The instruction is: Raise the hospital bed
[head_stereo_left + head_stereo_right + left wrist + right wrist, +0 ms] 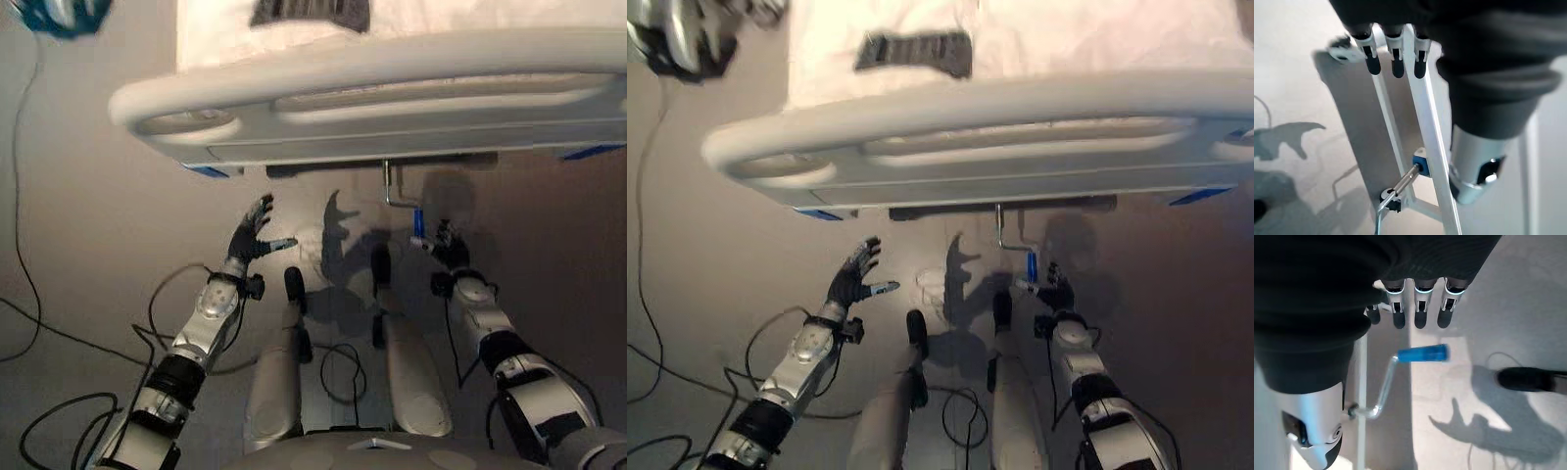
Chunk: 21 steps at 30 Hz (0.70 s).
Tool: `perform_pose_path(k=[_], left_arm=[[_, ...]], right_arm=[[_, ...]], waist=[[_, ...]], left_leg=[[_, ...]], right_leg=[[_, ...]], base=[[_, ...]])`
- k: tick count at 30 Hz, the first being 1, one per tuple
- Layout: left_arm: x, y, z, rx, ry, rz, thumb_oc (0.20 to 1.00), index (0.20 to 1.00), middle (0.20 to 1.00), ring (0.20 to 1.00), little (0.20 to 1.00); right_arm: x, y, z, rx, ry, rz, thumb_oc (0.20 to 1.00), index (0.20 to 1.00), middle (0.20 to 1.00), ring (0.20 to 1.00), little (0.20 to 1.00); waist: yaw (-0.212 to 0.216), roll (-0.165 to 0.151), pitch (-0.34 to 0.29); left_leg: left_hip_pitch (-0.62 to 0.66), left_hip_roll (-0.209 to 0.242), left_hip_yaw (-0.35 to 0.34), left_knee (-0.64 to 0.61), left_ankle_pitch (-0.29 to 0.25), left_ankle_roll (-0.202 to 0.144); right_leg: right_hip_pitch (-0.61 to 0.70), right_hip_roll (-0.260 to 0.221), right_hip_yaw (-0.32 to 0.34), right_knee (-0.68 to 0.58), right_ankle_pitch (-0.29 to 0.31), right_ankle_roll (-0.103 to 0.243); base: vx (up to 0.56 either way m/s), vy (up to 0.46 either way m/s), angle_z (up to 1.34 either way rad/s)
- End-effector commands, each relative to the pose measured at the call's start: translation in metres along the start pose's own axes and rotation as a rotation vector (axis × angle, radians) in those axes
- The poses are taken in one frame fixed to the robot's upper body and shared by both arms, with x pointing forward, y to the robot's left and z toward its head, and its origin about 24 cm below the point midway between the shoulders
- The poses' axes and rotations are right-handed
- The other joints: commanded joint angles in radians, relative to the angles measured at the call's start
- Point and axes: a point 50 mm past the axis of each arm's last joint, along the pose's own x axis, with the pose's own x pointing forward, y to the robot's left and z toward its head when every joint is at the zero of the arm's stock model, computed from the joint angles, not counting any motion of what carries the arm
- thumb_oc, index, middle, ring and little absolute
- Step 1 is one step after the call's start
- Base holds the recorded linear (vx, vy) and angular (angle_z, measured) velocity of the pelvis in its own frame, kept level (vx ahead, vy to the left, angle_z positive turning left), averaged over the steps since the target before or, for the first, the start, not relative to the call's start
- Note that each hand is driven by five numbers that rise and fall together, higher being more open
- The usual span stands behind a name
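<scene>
The hospital bed's pale footboard (372, 88) spans the top of the eye views. Below its middle hangs a metal crank (392, 191) with a blue grip (1031, 266). My right hand (446, 245) is low, just beside that grip. In the right wrist view its fingers (1420, 313) are straight, and the blue grip (1422, 354) lies free just past their tips. My left hand (250, 235) is spread open above the floor, well left of the crank. The left wrist view looks past straight fingers (1396, 61) at the bed's white underframe and the crank's shaft (1405, 181).
A dark cloth (312, 12) lies on the bed's white sheet. A blue-and-grey object (64, 15) sits on the floor at the far left by the bed's corner, with a thin cable (18, 196) trailing from it. Blue corner caps (208, 170) mark the bed's lower frame.
</scene>
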Motion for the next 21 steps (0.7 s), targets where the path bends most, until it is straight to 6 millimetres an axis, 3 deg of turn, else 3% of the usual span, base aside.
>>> perform_pose_path(k=[1, 2, 3, 5, 8, 10, 12, 17, 21], left_arm=[[0.000, 0.010, 0.021, 0.008, -0.126, 0.042, 1.000, 1.000, 1.000, 1.000, 1.000], [0.005, 0.006, 0.042, 0.032, -0.213, 0.011, 1.000, 1.000, 1.000, 1.000, 1.000], [0.006, 0.006, 0.042, 0.032, -0.214, 0.011, 1.000, 1.000, 1.000, 1.000, 1.000], [0.009, 0.006, 0.067, 0.029, -0.316, -0.002, 1.000, 1.000, 1.000, 1.000, 1.000], [0.010, 0.005, 0.080, 0.046, -0.369, -0.011, 1.000, 1.000, 1.000, 1.000, 1.000], [0.010, -0.001, 0.101, 0.055, -0.456, -0.045, 1.000, 1.000, 1.000, 1.000, 1.000], [0.009, -0.003, 0.105, 0.043, -0.473, -0.055, 1.000, 1.000, 1.000, 1.000, 1.000], [0.005, -0.014, 0.140, 0.016, -0.628, -0.104, 1.000, 1.000, 1.000, 1.000, 1.000], [0.003, -0.018, 0.151, 0.003, -0.675, -0.127, 1.000, 1.000, 1.000, 1.000, 1.000]], right_arm=[[-0.002, 0.001, 0.014, 0.036, -0.098, -0.019, 1.000, 1.000, 1.000, 1.000, 1.000], [0.002, -0.004, 0.025, 0.039, -0.138, -0.041, 1.000, 1.000, 1.000, 1.000, 1.000], [0.002, -0.004, 0.026, 0.040, -0.139, -0.041, 1.000, 1.000, 1.000, 1.000, 1.000], [0.009, -0.013, 0.042, 0.078, -0.177, -0.096, 1.000, 1.000, 1.000, 1.000, 1.000], [0.012, -0.013, 0.050, 0.098, -0.189, -0.104, 1.000, 1.000, 1.000, 1.000, 1.000], [0.015, -0.012, 0.055, 0.112, -0.190, -0.095, 1.000, 1.000, 1.000, 1.000, 1.000], [0.017, -0.013, 0.058, 0.114, -0.192, -0.096, 1.000, 1.000, 1.000, 1.000, 1.000], [0.028, -0.015, 0.075, 0.156, -0.184, -0.106, 1.000, 1.000, 1.000, 1.000, 1.000], [0.035, -0.018, 0.085, 0.144, -0.171, -0.108, 1.000, 1.000, 1.000, 1.000, 1.000]], waist=[[-0.022, -0.034, -0.036], [-0.026, -0.034, -0.010], [-0.026, -0.034, -0.011], [-0.026, -0.031, 0.010], [-0.024, -0.032, 0.010], [-0.023, -0.036, 0.010], [-0.023, -0.035, 0.010], [-0.011, -0.033, 0.010], [-0.004, -0.032, 0.010]], left_leg=[[-0.086, -0.012, -0.060, 0.139, -0.061, -0.013], [-0.130, -0.013, -0.058, 0.157, -0.061, -0.014], [-0.133, -0.013, -0.058, 0.159, -0.061, -0.014], [-0.184, -0.018, -0.057, 0.171, -0.062, -0.012], [-0.226, -0.018, -0.052, 0.184, -0.064, -0.010], [-0.279, -0.022, -0.052, 0.204, -0.070, -0.006], [-0.297, -0.023, -0.055, 0.222, -0.082, -0.005], [-0.379, -0.028, -0.054, 0.250, -0.096, -0.002], [-0.409, -0.030, -0.052, 0.259, -0.100, -0.001]], right_leg=[[-0.052, -0.031, 0.009, 0.139, -0.131, 0.100], [-0.097, -0.032, 0.013, 0.156, -0.127, 0.100], [-0.100, -0.032, 0.013, 0.157, -0.127, 0.100], [-0.153, -0.031, 0.022, 0.163, -0.117, 0.103], [-0.193, -0.031, 0.029, 0.167, -0.111, 0.103], [-0.240, -0.031, 0.035, 0.178, -0.108, 0.100], [-0.252, -0.033, 0.037, 0.185, -0.113, 0.100], [-0.328, -0.038, 0.037, 0.205, -0.113, 0.097], [-0.357, -0.038, 0.038, 0.209, -0.110, 0.096]], base=[[-0.06, 0.010, 0.06], [-0.04, 0.004, 0.07], [-0.04, 0.013, 0.05], [-0.01, 0.037, 0.01], [0.01, 0.010, -0.01], [0.03, 0.026, -0.03], [0.00, 0.000, 0.00], [0.01, 0.015, 0.00], [0.01, 0.020, 0.03]])
